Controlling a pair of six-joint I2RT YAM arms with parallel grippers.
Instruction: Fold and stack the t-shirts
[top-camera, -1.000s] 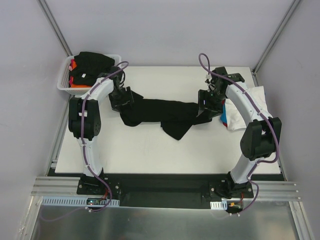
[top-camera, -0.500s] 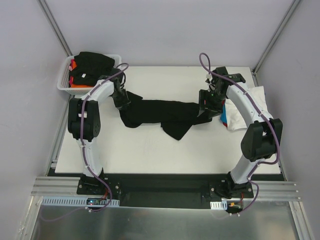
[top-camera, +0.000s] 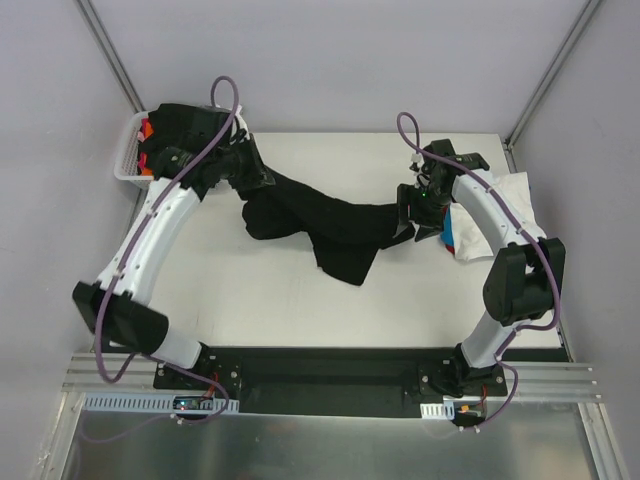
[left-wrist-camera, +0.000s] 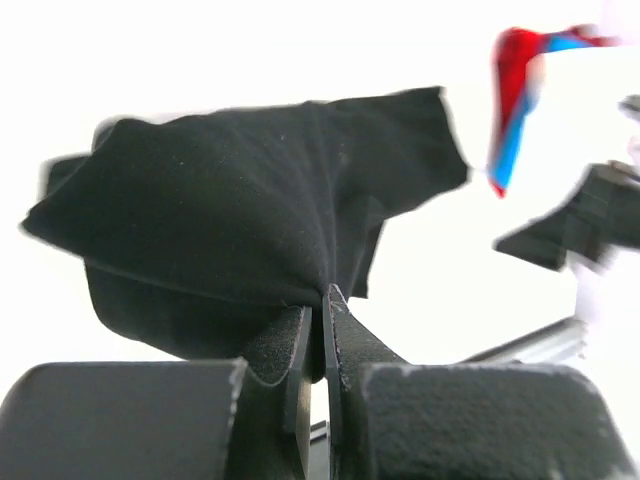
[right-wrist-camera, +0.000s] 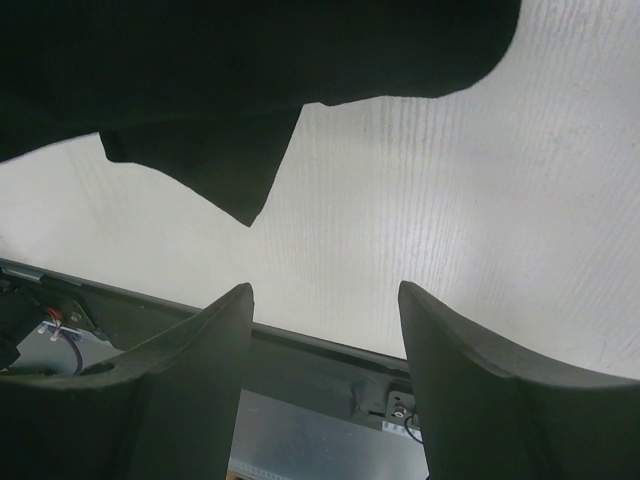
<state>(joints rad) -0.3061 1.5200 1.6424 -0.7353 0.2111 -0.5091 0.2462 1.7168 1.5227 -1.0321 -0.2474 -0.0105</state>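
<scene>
A large black t-shirt (top-camera: 330, 225) stretches across the middle of the white table (top-camera: 250, 300), one end hanging down toward the front. My left gripper (top-camera: 266, 182) is shut on its left end and holds that end raised near the basket. In the left wrist view the black cloth (left-wrist-camera: 260, 190) is pinched between the shut jaws of the left gripper (left-wrist-camera: 325, 300). My right gripper (top-camera: 408, 222) stands open at the shirt's right end. In the right wrist view the right gripper (right-wrist-camera: 325, 300) has nothing between its fingers, and the black t-shirt (right-wrist-camera: 250, 70) lies just ahead of them.
A white mesh basket (top-camera: 128, 165) at the back left holds black and orange clothes. White cloth (top-camera: 510, 195) with red and blue t-shirts (top-camera: 447, 237) under it lies at the table's right edge. The red and blue t-shirts (left-wrist-camera: 515, 100) also show in the left wrist view.
My left gripper closed on the shirt's left end, then rose and moved back toward the basket as the arm stretched out. The shirt's left side lifted. The right gripper barely moved.
</scene>
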